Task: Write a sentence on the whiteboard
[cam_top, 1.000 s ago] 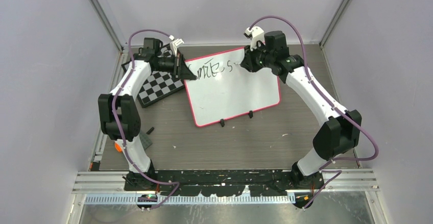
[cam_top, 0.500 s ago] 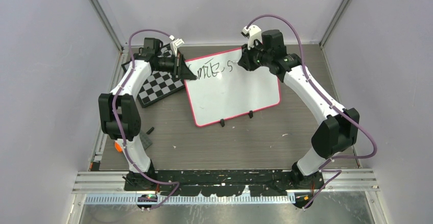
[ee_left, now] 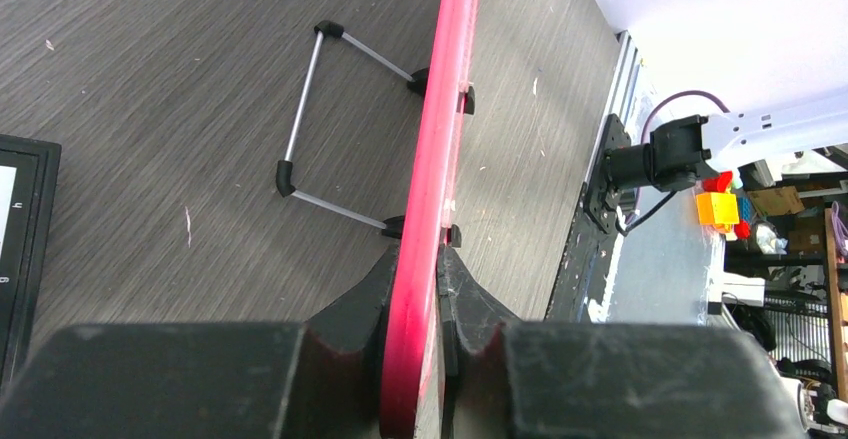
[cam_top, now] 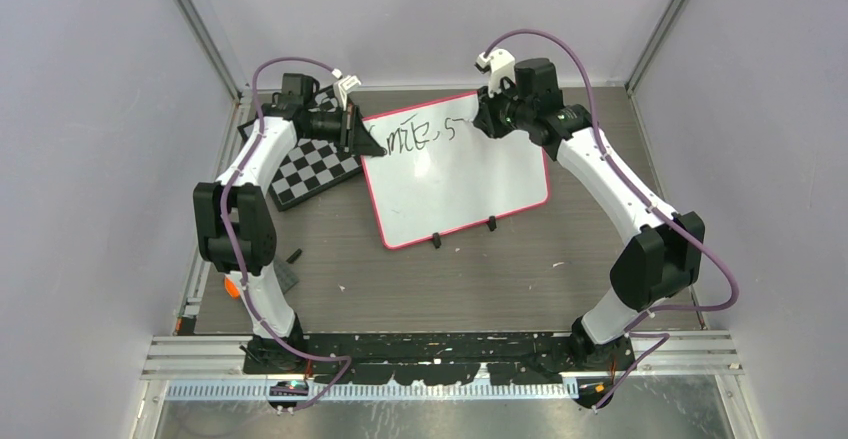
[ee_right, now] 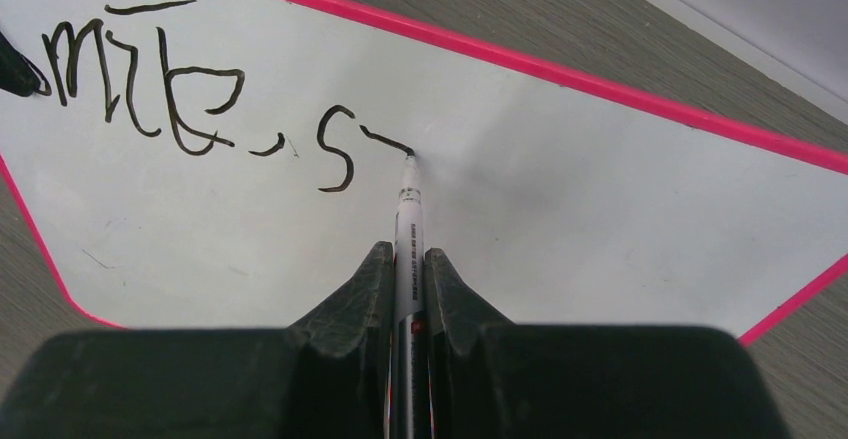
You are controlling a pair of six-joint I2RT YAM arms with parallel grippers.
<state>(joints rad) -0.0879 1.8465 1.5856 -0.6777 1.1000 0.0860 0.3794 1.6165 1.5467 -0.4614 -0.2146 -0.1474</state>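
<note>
Fingers of the right gripper [ee_right: 408, 259] are clamped on a white marker [ee_right: 409, 221], its tip touching the whiteboard [ee_right: 600, 189] at the end of a short stroke. That stroke follows the last letter of the sentence [ee_right: 200, 99], which so far reads roughly "Smile, S" in black along the board's far edge. The left gripper [ee_left: 420, 259] pinches the board's pink-red frame on its left side, one finger on each face. The board sits at the far middle of the wooden table [cam_top: 450, 279], its two black feet on the near edge. A checkered chessboard [cam_top: 315, 169] lies just beside its left side.
</note>
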